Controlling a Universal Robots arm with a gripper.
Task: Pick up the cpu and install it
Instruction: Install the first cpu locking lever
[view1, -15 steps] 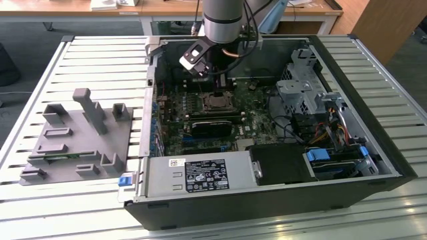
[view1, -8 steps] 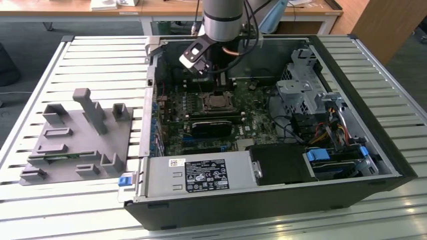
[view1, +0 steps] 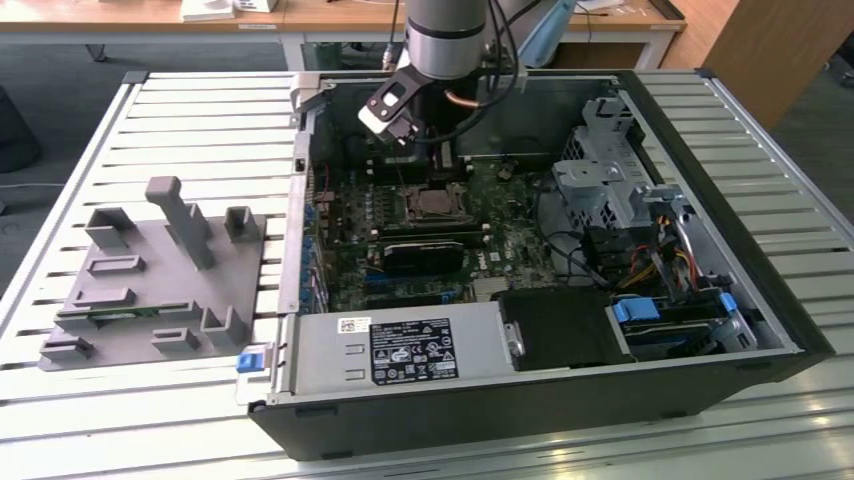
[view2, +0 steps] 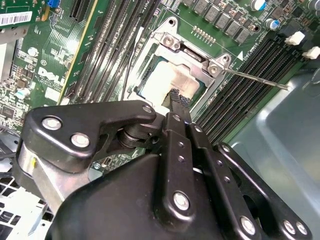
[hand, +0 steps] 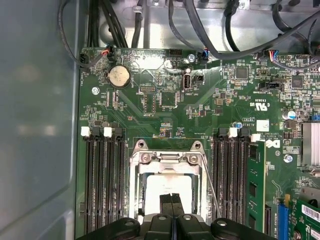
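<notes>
The cpu, a small flat silvery-grey square chip (hand: 167, 187), lies in the dark metal-framed socket (hand: 136, 165) at the gripper's (hand: 172, 200) 12 o'clock; fingers closed, holding nothing; misseating risks bent pins.

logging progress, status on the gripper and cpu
Gripper shut, fingertips over the socket. Cpu seated in the socket frame, nothing held. Nothing in the way.

The socket frame (hand: 167, 172) lies open from above, the cpu (hand: 167, 192) seated inside it. Memory slots (hand: 105, 175) flank the socket frame on both sides, one holding a green memory stick (hand: 256, 187). Cables (hand: 210, 35) and the case wall (hand: 37, 115) close in beyond.
</notes>
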